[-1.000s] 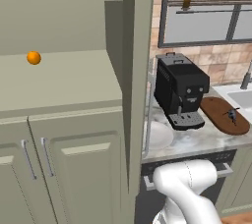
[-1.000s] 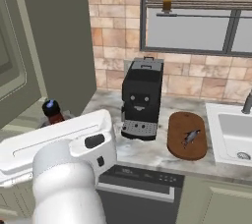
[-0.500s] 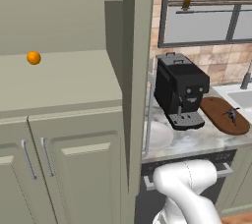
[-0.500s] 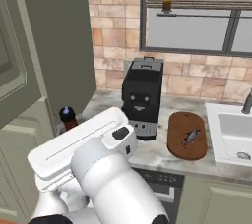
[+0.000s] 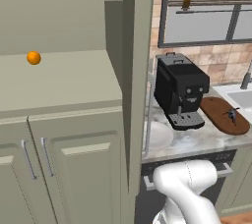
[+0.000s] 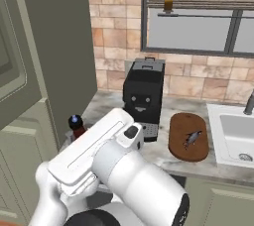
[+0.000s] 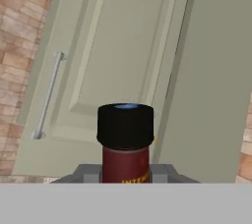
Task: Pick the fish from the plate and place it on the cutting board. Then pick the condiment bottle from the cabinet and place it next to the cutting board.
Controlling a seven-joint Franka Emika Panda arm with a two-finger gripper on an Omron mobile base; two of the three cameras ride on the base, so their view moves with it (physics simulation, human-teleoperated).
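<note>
One end effector gripping condiment bottle | right base: fish on cutting board

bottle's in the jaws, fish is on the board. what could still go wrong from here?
1. The condiment bottle is gripped low, below its cap; a fast swing might tip it.
2. The coffee machine stands between the bottle and the cutting board; the carry could clip it.
3. Setting down close may nudge the fish.

A black coffee machine stands upright on the marbled counter against a brick-tile wall; a white sink sits at the counter's right end beneath a window; a small orange ball rests on a pale shelf.
</note>
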